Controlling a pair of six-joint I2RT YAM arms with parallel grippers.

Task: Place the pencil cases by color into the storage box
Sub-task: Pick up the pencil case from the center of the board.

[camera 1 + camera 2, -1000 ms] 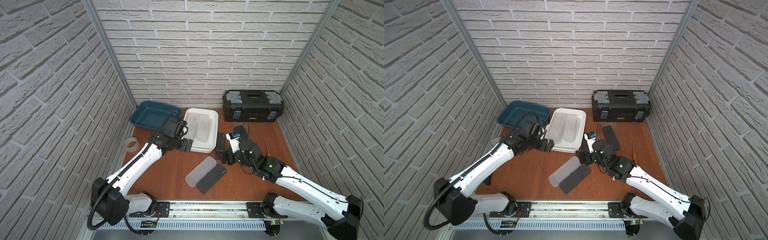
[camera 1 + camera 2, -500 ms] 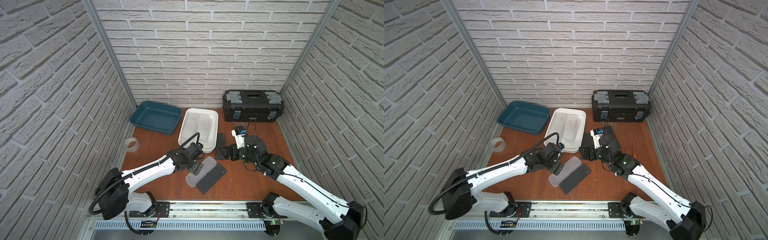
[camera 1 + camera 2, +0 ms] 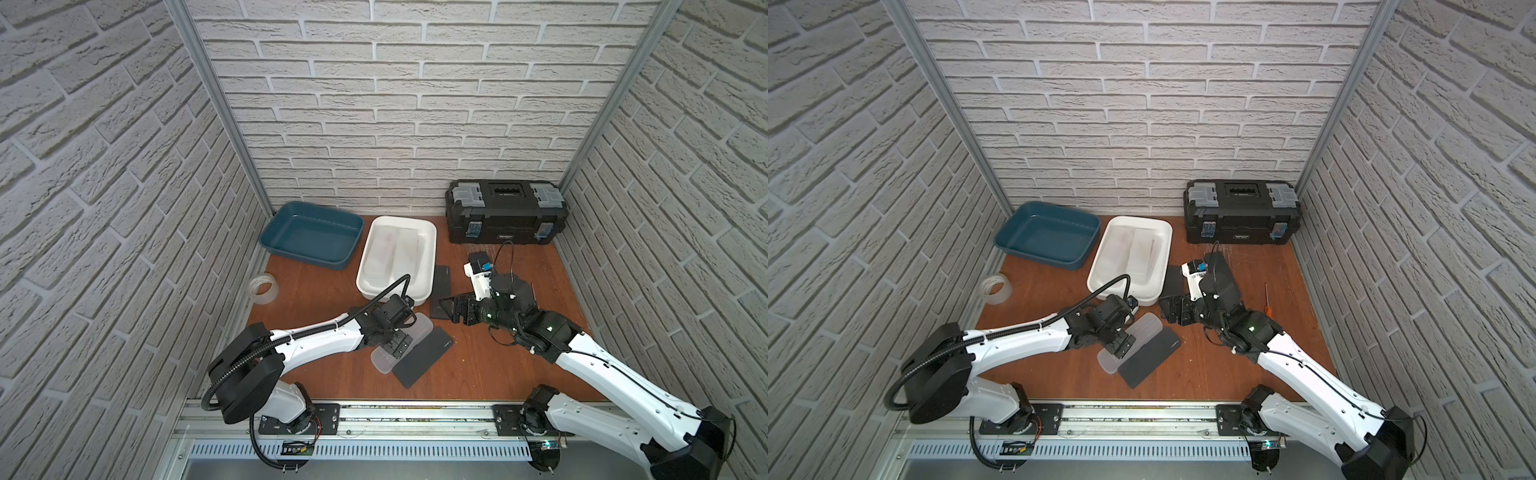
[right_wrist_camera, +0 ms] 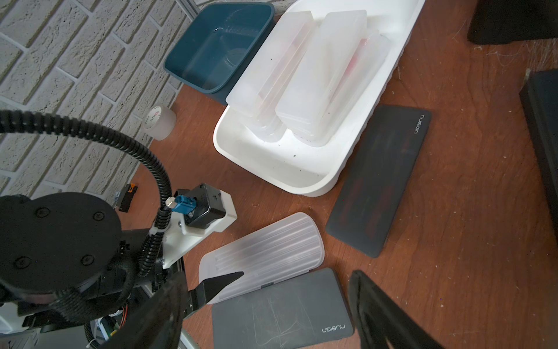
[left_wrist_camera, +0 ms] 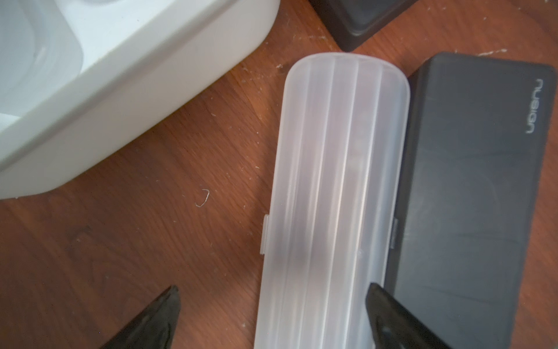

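Observation:
A frosted white pencil case (image 3: 420, 328) (image 5: 332, 196) lies on the wooden table, side by side with a matte black pencil case (image 3: 422, 356) (image 5: 471, 196). My left gripper (image 3: 397, 347) (image 5: 274, 308) is open and low over the frosted case, one finger on each side of it. A second black case (image 3: 441, 278) (image 4: 380, 181) lies beside the white storage box (image 3: 428, 266), which holds several frosted cases (image 4: 302, 69). The blue storage box (image 3: 311, 239) is empty. My right gripper (image 3: 451, 309) (image 4: 268, 290) hangs open over the near end of that second black case, holding nothing.
A black toolbox (image 3: 505, 216) stands against the back wall at the right. A clear tape roll (image 3: 264, 289) sits by the left wall. An orange screwdriver (image 3: 1266, 299) lies right of my right arm. Brick walls close in three sides.
My left arm has swung from beside the white box forward and down onto the frosted case on the table. My right arm has barely shifted.

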